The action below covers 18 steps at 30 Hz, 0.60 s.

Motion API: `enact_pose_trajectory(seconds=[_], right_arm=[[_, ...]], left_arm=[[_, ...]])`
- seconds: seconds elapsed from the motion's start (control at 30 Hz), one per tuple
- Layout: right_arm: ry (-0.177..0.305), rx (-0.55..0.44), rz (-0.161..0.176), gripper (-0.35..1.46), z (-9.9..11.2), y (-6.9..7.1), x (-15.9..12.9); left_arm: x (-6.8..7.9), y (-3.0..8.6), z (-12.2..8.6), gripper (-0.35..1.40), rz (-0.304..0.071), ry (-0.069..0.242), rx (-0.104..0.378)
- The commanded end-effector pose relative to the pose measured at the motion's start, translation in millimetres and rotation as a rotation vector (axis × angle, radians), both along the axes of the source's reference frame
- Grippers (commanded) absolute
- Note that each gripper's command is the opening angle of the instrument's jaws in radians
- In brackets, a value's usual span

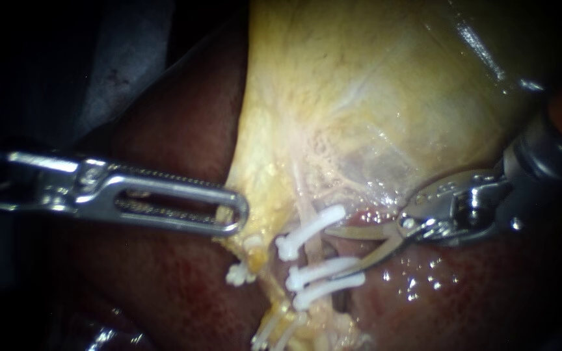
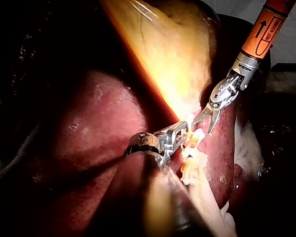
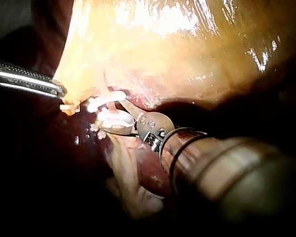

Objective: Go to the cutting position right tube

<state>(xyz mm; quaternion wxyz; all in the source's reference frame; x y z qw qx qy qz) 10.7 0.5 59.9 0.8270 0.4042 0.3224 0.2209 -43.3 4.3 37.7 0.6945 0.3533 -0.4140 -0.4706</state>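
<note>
My left instrument (image 1: 232, 218) has its pincer clamped on the gallbladder (image 1: 359, 97) edge, pulling it aside to stretch the tubes. My right instrument (image 1: 338, 249) has its blades narrowly parted beside the right tube (image 1: 302, 190), between its white clips (image 1: 313, 227), apparently where I'd cut.

Clips (image 1: 310, 231) sit between left instrument (image 1: 232, 213) and right instrument (image 1: 343, 248), below the gallbladder (image 1: 359, 97).

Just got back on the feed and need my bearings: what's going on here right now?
The left instrument holds the edge of the gallbladder in its shut jaws. The right instrument has its blades open beside the clipped right tube, aimed at the gap between the upper clip and the two lower clips. The tube looks uncut.
</note>
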Motion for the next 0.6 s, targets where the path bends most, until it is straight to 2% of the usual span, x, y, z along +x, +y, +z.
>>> enact_pose_trajectory(seconds=[0.03,0.4,0.6], right_arm=[[0.0,0.003,0.0,0.66,0.1,0.0,0.1],[0.01,0.027,-0.03,0.49,1.0,-0.5,1.7],[0.01,0.027,-0.031,0.42,1.2,-0.4,2.7]], left_arm=[[0.0,0.0,0.0,-0.35,0.0,0.0,0.0],[0.0,0.0,0.0,-0.35,0.0,0.0,0.0],[0.0,0.0,0.0,-0.35,0.001,0.0,0.0]])
